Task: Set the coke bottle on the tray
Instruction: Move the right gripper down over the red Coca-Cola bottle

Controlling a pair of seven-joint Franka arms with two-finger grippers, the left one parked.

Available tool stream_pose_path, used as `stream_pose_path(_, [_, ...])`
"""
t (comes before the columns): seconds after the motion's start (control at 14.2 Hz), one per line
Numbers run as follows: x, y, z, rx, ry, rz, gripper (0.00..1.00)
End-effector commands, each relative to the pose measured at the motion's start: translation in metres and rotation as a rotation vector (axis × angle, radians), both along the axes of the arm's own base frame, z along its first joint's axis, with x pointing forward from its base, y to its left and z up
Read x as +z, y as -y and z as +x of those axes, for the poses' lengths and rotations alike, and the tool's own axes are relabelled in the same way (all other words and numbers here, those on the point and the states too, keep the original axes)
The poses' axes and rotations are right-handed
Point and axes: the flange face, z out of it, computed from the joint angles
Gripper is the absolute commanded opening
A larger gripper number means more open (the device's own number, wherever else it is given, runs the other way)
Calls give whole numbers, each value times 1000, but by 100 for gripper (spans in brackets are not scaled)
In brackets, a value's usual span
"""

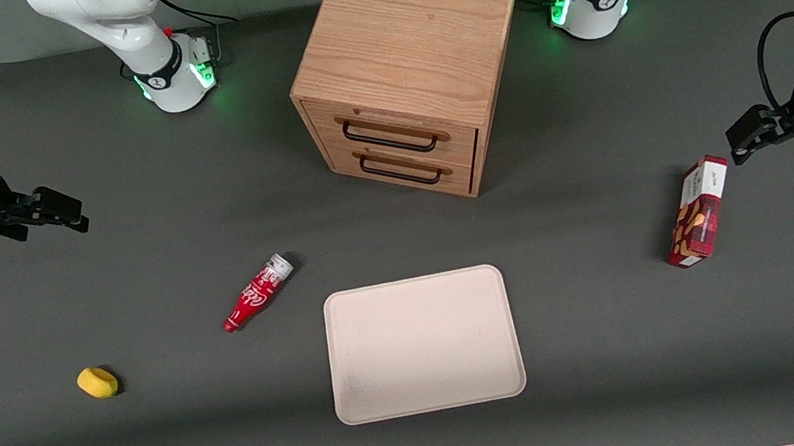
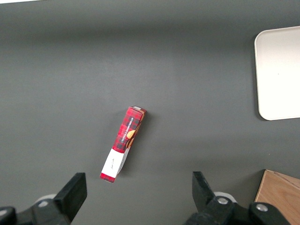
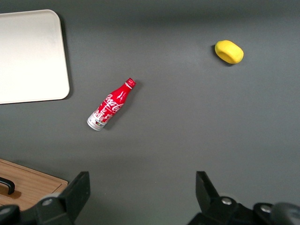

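Observation:
The coke bottle (image 1: 258, 292) (image 3: 111, 105) lies on its side on the grey table, its red neck pointing toward the front camera and its silver base end pointing away. The beige tray (image 1: 423, 343) (image 3: 29, 56) lies flat beside it, a short gap apart, with nothing on it. My gripper (image 1: 60, 208) (image 3: 140, 187) hovers above the table at the working arm's end, well away from the bottle and farther from the front camera than it. Its fingers are spread wide open with only bare table between them.
A wooden two-drawer cabinet (image 1: 409, 64) (image 3: 23, 187) stands farther from the front camera than the tray. A yellow sponge-like lump (image 1: 97, 382) (image 3: 229, 51) lies toward the working arm's end. A red snack box (image 1: 698, 211) (image 2: 123, 143) lies toward the parked arm's end.

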Motion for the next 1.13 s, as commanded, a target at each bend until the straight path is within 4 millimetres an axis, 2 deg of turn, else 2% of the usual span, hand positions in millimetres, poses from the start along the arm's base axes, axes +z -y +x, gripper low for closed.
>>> stream_pose_path(0.0, [6, -1, 3, 17, 10, -12, 100])
stream_pose_path(0.28, [-4, 4, 12, 8, 13, -4, 100])
stream_pose_path(0.56, [-28, -1, 29, -6, 9, 25, 100])
stream_pose_path(0.63, [-38, -7, 36, -68, 6, 40, 100])
stream_pose_path(0.85, [-80, -49, 54, -342, -47, 77, 100])
stream_pose_path(1.06, [-117, -106, 61, -538, -90, 70, 100])
